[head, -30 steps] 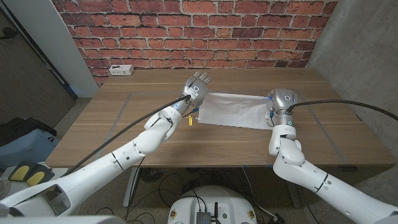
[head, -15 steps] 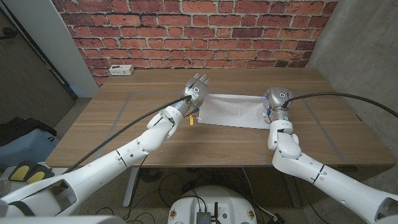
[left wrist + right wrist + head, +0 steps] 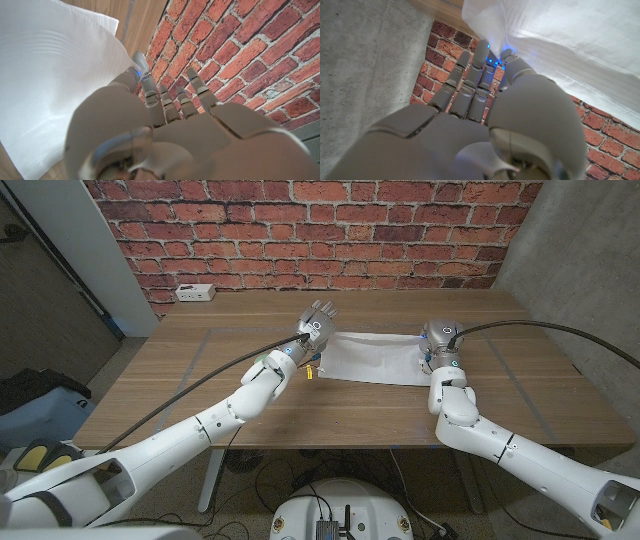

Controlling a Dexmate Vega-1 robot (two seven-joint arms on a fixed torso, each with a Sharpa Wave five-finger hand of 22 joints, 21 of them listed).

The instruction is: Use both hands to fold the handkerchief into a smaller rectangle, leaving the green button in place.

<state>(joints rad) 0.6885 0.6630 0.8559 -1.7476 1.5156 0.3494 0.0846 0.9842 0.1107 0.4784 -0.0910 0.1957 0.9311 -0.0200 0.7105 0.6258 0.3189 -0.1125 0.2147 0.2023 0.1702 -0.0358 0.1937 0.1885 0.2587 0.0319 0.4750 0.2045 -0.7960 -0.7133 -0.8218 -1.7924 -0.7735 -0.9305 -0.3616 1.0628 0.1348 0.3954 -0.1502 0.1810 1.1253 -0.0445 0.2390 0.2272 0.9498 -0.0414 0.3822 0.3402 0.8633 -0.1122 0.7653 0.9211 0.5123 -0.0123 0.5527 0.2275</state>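
Closing in with the handkerchief [image 3: 372,357]: right hand [image 3: 436,345] has crept left with its edge; left hand [image 3: 318,320] stays opposite. Both hands grip it. Fold imminent.

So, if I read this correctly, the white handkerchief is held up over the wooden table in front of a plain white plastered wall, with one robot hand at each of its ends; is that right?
Not quite: the wall behind the table is red brick, not white plaster, as the head view shows. The rest holds: the white handkerchief is held up over the table, with the left hand at one end and the right hand at the other.
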